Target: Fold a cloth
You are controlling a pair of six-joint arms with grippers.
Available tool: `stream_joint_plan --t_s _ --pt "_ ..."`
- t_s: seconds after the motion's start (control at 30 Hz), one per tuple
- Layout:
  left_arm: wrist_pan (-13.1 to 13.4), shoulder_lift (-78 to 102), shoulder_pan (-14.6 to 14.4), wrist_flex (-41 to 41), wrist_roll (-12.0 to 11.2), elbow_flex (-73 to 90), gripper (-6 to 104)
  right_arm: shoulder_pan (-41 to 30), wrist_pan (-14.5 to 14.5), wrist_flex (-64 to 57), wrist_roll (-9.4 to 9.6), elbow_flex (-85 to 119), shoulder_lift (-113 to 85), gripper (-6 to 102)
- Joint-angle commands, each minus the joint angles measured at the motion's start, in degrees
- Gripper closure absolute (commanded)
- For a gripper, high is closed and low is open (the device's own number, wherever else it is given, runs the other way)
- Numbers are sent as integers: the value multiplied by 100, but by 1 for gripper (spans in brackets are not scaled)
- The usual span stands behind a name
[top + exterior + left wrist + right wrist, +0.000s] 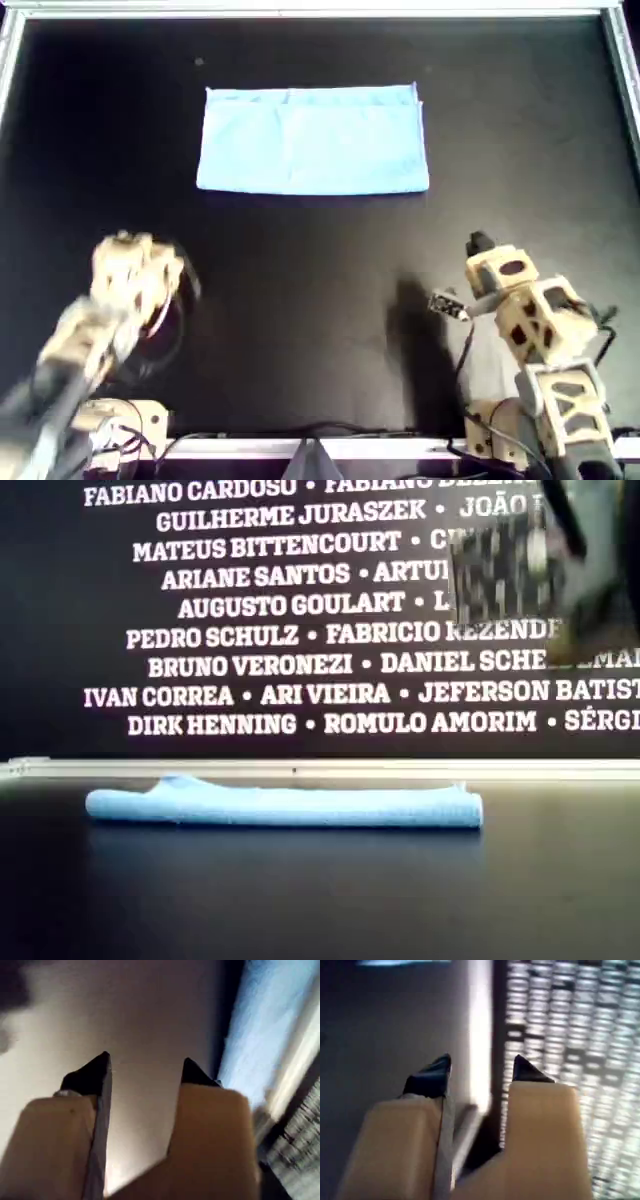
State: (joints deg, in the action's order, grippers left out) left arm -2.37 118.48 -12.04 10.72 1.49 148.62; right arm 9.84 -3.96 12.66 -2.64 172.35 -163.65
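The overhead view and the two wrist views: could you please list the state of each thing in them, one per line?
cloth: folded into a flat rectangle, lying on the table, nothing gripping it.
my first gripper: open, empty, fingers apart over bare table, off the cloth.
my second gripper: open, empty, fingers apart, off the cloth.
table: dark surface, light rail along its edges.
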Motion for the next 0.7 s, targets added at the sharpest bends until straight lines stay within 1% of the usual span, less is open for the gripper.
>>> stream_joint_plan --t_s 0.0,0.07,0.17,0.2,0.23,0.27,0.3,0.37,0.4,0.43,0.47,0.53,0.57,0.6,0.67 --pt "-9 -1802 18 -123 -26 -1406 43 -114 26 -677 -97 -615 861 45" --pt "-9 -2408 18 -123 -26 -1775 35 -220 26 -1301 -105 -861 1187 39" --pt "-9 -2522 18 -123 0 -2013 20 -167 18 -2039 -88 -976 1573 30" --pt "-9 -2566 18 -123 62 -2039 15 -141 -44 -2188 0 -958 1723 29" --pt "-9 -2566 18 -123 70 -2039 11 -132 -88 -2232 9 -976 1863 28" --pt "-9 -2558 18 -123 70 -2030 8 -141 -79 -2232 9 -1046 2013 28" --pt "0 -2558 18 -123 79 -2030 5 -176 9 -2276 9 -1081 2127 28" --pt "35 -2619 26 -123 79 -2083 2 -237 9 -2303 9 -1072 2057 27" --pt "79 -2619 26 -123 79 -2092 2 -246 9 -2303 -53 -1072 2004 27" --pt "97 -2610 26 -123 79 -2092 2 -255 18 -2294 -35 -1063 1898 27" --pt "97 -2575 26 -123 79 -2074 2 -264 18 -2294 9 -940 1784 26" --pt "97 -2531 26 -132 79 -2030 1 -132 0 -2285 18 -949 1854 26" --pt "79 -2549 26 -132 79 -2057 1 -105 -79 -2241 18 -1028 1951 26" --pt "18 -2593 26 -132 79 -2092 1 -53 -18 -2241 18 -1107 2145 26" --pt "9 -2602 18 -132 26 -2118 1 -9 9 -2232 9 -1424 2786 26"
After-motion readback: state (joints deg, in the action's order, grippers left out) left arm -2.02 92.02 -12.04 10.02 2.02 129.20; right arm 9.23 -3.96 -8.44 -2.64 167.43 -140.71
